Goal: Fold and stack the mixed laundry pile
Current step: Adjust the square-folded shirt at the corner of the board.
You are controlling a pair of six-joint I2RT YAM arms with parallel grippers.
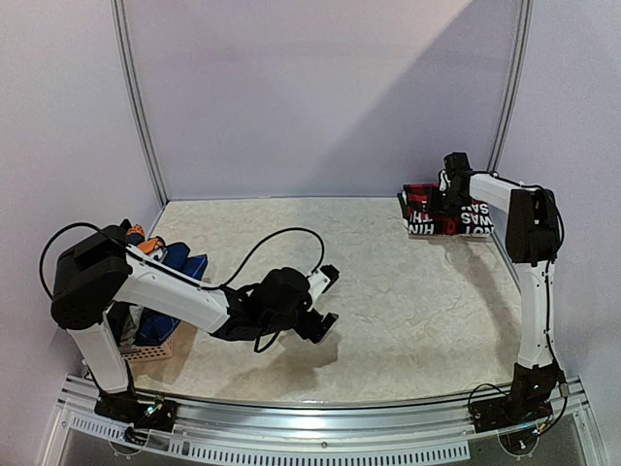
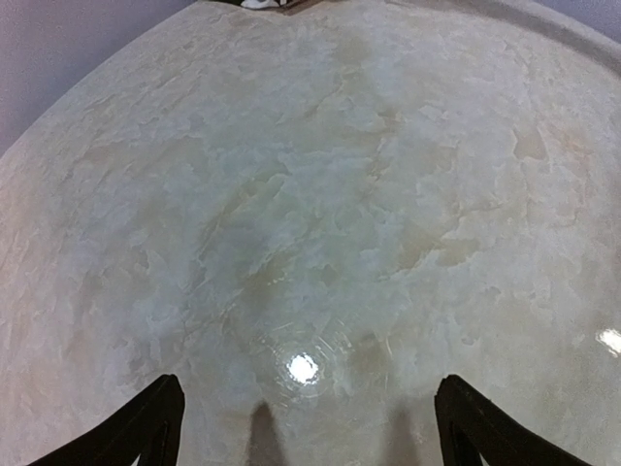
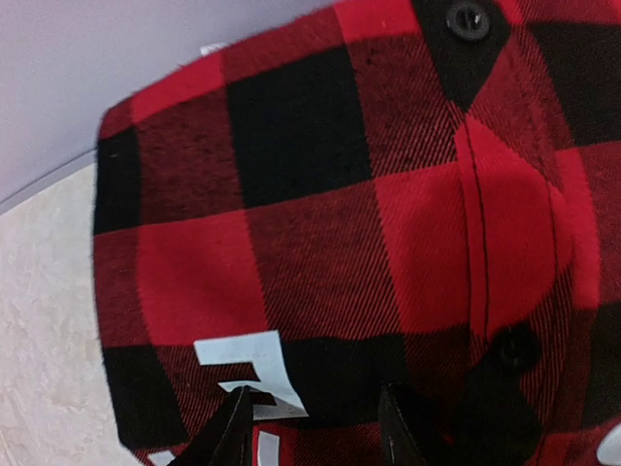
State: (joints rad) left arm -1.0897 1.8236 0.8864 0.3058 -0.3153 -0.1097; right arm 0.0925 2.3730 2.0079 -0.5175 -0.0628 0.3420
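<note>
Laundry lies in two places on the table (image 1: 388, 291). The mixed laundry pile (image 1: 179, 264), with blue and orange pieces showing, is heaped in a small woven basket (image 1: 153, 351) at the left edge. A folded red-black plaid shirt (image 1: 419, 216) with white lettering (image 3: 247, 364) lies flat in the far right corner, close to the back wall.

The left gripper (image 1: 330, 299) hangs over bare table towards the near edge, its fingers spread wide and holding nothing. The right gripper (image 3: 315, 422) is down on the shirt, its fingers partly apart with cloth between them. I cannot tell whether they pinch a fold.

These garments look soft, light and limp. Lifted at one point, a piece would probably sag and come unfolded. A folded edge or two corners looks like the best hold, clear of the hard buttons (image 3: 468, 17).
</note>
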